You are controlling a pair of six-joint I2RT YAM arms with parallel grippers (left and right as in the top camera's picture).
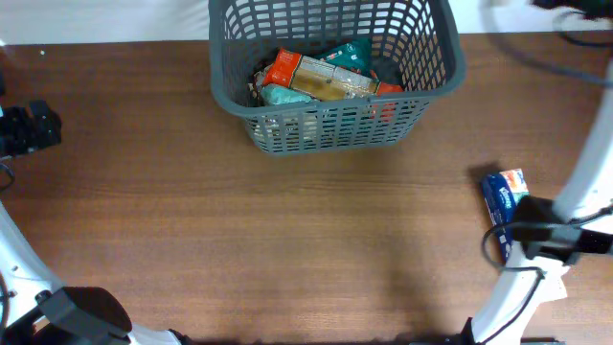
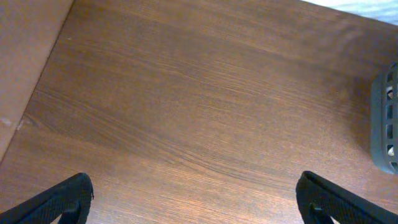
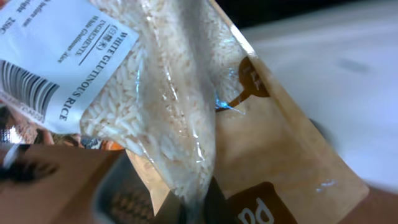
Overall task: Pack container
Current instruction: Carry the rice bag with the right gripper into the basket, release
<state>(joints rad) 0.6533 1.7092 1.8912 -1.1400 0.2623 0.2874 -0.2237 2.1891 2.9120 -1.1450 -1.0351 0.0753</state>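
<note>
The container (image 1: 335, 125) is a dark grey lattice basket at the table's far middle. It holds several snack packets (image 1: 321, 77). Its corner shows at the right edge of the left wrist view (image 2: 387, 124). My left gripper (image 2: 196, 199) is open and empty over bare wood at the far left (image 1: 31, 126). My right gripper (image 3: 205, 208) is shut on a clear bag of white glutinous rice (image 3: 155, 93), which fills the right wrist view. A brown paper pouch (image 3: 286, 149) is right behind the bag. In the overhead view the right gripper (image 1: 517, 233) is out of sight; its arm is at the right side.
A blue packet (image 1: 503, 195) lies on the table beside the right arm. A blurred grey lattice shape (image 3: 121, 193) shows low left in the right wrist view. The table's left edge (image 2: 25, 74) meets a tan surface.
</note>
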